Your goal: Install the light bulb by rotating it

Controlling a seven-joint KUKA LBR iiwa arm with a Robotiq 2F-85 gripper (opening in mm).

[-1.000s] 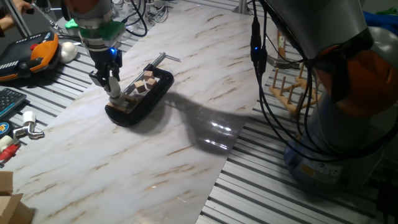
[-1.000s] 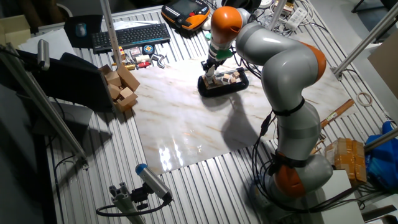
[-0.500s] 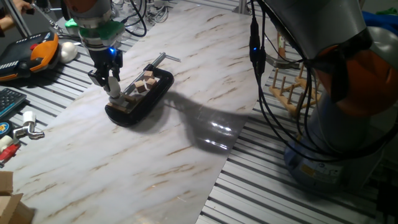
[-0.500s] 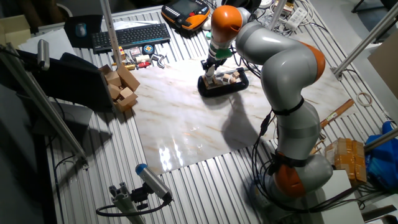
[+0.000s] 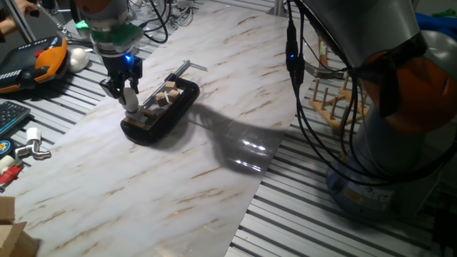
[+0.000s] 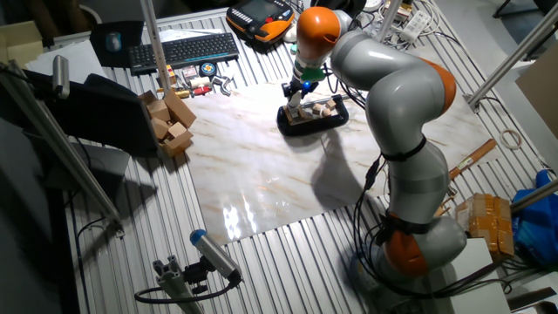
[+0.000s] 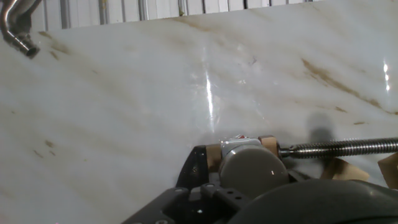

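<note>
Gripper [image 5: 129,100] fingers pinch the light bulb [image 5: 133,110] upright over the black screw clamp with wooden blocks [image 5: 165,96].

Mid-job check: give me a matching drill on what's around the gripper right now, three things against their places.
Things:
1. light bulb
2. black screw clamp
3. white ball

Places:
A. off the marble board, beside the orange pendant
B. between the gripper fingers, at the clamp's end
C. on the marble board, holding wooden blocks

Pairs: 1-B, 2-C, 3-A
</note>
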